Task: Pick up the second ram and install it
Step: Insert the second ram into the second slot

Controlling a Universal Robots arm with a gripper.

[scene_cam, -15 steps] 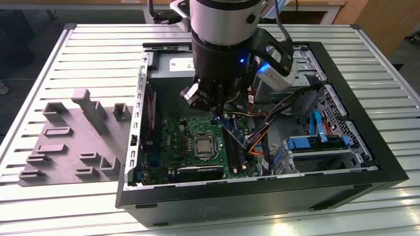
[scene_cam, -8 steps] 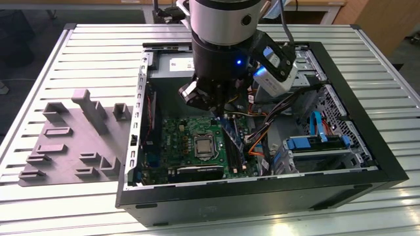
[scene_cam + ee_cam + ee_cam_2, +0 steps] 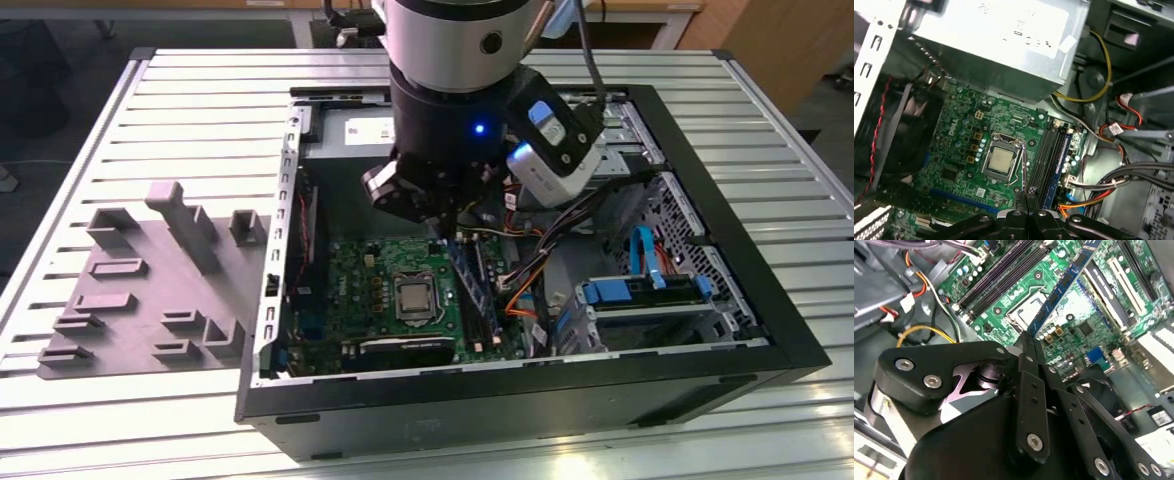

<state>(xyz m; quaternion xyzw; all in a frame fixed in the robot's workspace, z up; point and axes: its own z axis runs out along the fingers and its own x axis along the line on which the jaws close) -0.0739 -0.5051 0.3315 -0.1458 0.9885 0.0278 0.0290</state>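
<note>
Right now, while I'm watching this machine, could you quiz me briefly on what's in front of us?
1. True or false: the tool grips the second ram above the motherboard.
2. Multiple choice: the grey holder block lies outside the computer case, on the exterior view's: A) left B) right.
3. Short answer: what colour is the motherboard?
Key: 1 true; 2 A; 3 green.
</note>
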